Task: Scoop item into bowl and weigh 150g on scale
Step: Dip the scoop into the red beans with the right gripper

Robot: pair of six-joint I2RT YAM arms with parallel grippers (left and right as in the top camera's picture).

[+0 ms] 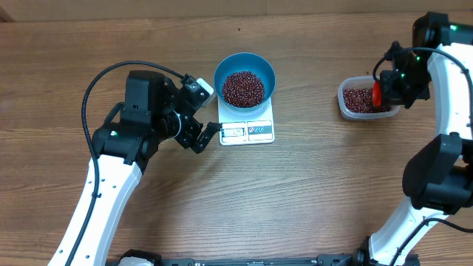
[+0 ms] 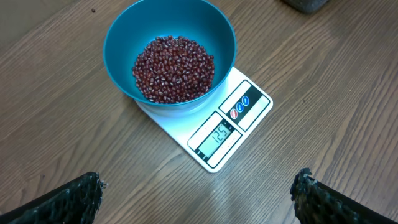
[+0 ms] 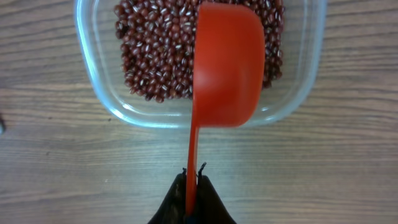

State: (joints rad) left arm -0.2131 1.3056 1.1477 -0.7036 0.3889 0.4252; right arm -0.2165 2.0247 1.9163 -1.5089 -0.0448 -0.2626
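So, left gripper: jaws spread wide, nothing in them, just left of the scale.
Right gripper: clenched on the handle of a red scoop.
Scoop: cup hangs over the clear tub; can't tell if it's loaded.
Blue bowl: sits on the scale, display end uncovered.
Beans: heap in the bowl, more in the tub.
Display: reads 125.
Tub: on the table, well right of the scale.
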